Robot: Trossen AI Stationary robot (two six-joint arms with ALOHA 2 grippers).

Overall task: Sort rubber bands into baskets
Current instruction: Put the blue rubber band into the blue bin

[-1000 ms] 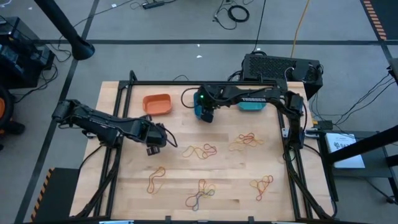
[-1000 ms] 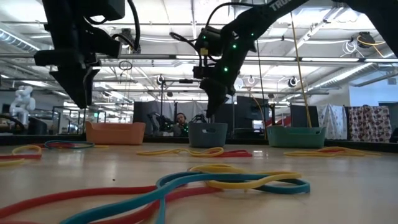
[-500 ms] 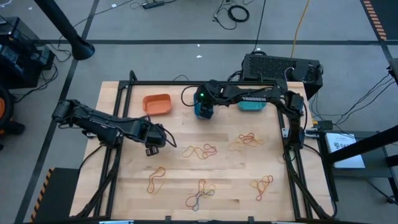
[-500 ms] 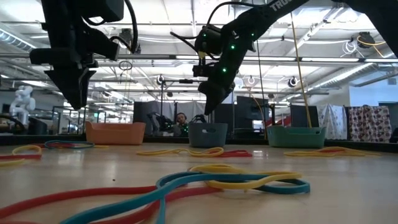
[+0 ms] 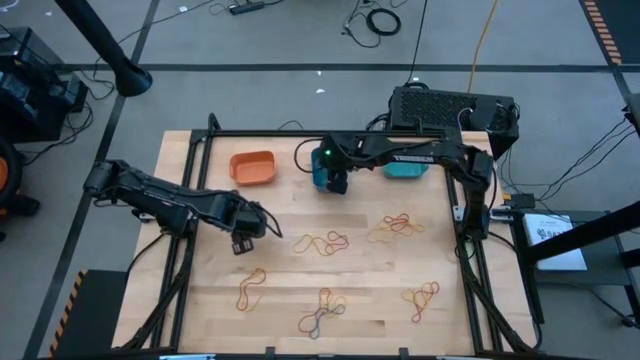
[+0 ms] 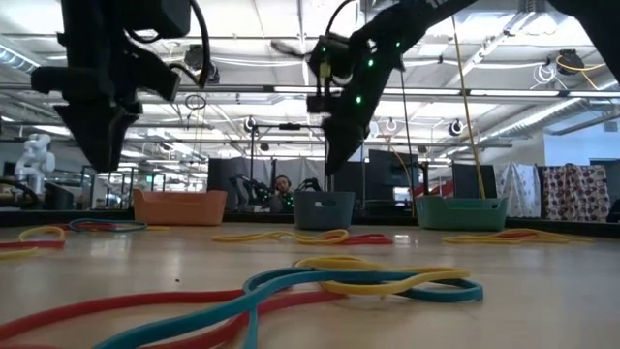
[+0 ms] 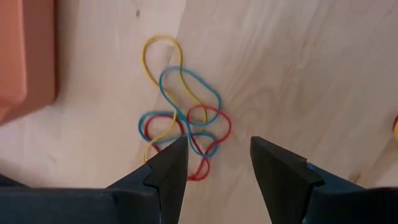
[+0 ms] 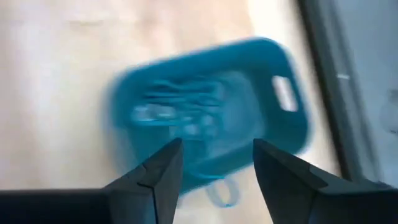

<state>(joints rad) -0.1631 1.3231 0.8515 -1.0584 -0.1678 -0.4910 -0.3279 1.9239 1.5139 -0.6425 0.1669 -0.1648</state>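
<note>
1. The right gripper (image 8: 211, 168) hangs over the blue basket (image 5: 325, 176) at the table's far edge, jaws half open, holding nothing.
2. Blue rubber bands (image 8: 177, 112) lie inside that basket (blurred).
3. The left gripper (image 7: 217, 165), also half open and empty, hovers above a tangle of yellow, blue and red bands (image 7: 183, 127) near the orange basket (image 5: 252, 167).
4. The teal basket (image 5: 405, 169) sits beside the blue one.

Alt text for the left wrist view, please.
The open left gripper hovers over a tangle of yellow, blue and red rubber bands on the wooden table. An orange basket sits at the frame's edge.
</note>
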